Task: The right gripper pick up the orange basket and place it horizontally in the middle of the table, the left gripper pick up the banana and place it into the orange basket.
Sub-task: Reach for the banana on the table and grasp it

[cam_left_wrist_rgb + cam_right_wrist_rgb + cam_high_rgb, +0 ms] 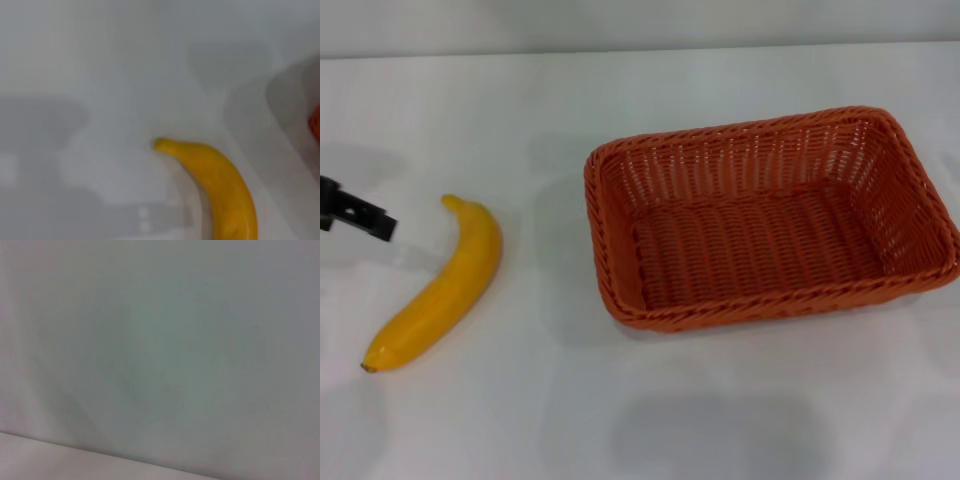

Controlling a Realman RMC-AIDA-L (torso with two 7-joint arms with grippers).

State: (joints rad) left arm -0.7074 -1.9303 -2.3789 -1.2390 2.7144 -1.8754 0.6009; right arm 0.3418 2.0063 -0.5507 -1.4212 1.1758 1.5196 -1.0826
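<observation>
basket's down, banana still on the table

the basket (770,225) is a big orange-red woven rectangle, upright, open side up and empty, long side running across the white table (620,420), right of center. the banana (440,285) lies flat well to its left, not touching it, yellow-orange and curved, stem end toward the far edge, dark tip toward the near edge.

Woven wicker-style orange basket (765,225); smooth banana (440,290); matt table (620,420).
</observation>
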